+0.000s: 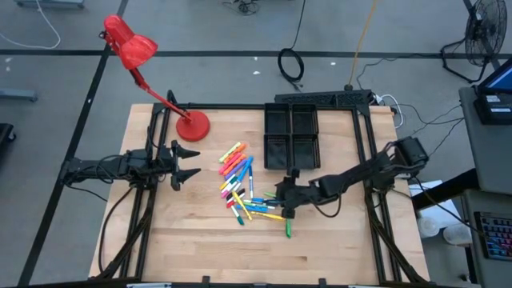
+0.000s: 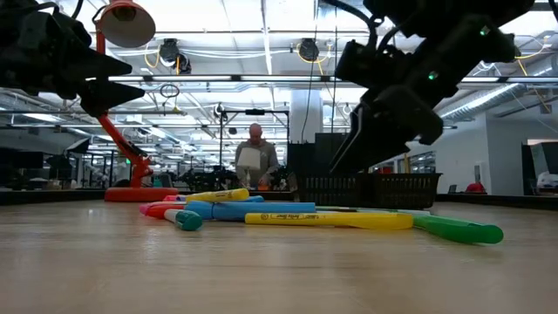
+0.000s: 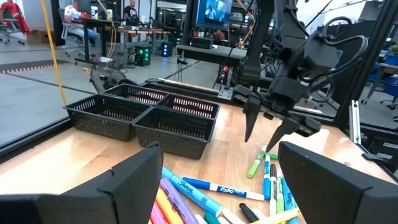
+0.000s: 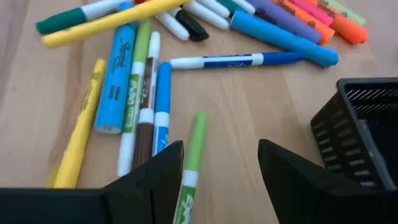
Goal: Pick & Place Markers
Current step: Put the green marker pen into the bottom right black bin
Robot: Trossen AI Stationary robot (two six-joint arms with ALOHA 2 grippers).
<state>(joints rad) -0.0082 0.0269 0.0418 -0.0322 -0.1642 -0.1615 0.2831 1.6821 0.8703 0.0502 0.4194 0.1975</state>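
Observation:
A heap of coloured markers [image 1: 244, 186] lies flat on the wooden table's middle; the low view shows a yellow marker [image 2: 331, 220] and a green marker [image 2: 458, 229] in front. My right gripper [image 1: 282, 196] hangs open above the heap's right side, slanting down and touching nothing. In the right wrist view its fingers stand above a light-green marker [image 4: 193, 149], with the heap [image 4: 143, 93] spread beyond. My left gripper [image 1: 192, 162] waits open and level at the table's left, clear of the heap [image 3: 205, 193].
A black four-compartment tray [image 1: 292, 136] stands at the table's far middle, just beyond the heap and close to my right gripper [image 3: 261, 140]. A red desk lamp [image 1: 192, 126] stands at the far left. A person [image 2: 255, 157] is in the room behind.

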